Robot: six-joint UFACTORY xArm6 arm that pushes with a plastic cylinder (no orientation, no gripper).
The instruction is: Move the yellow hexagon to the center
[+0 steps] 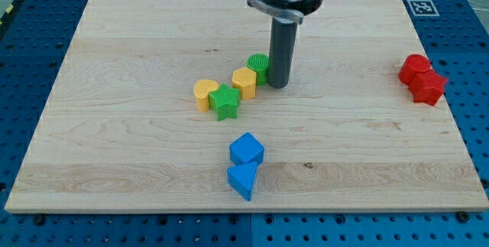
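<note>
Camera view: two yellow blocks (225,88), two green (241,84), two blue (245,164), two red (422,79).

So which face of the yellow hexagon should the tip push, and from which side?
No grip here, only a push. My tip stands right of the green cylinder, which touches the yellow hexagon. Probably come round to the hexagon's upper-left face and push down-right towards the board's centre.

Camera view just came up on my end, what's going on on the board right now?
My tip is down on the wooden board, right beside the green round block on the view's right. The yellow hexagon sits just to that block's lower left, not touched by the tip. Further left lie a green star and a yellow heart-shaped block. Two blue blocks sit near the view's bottom, two red blocks at the right edge.
</note>
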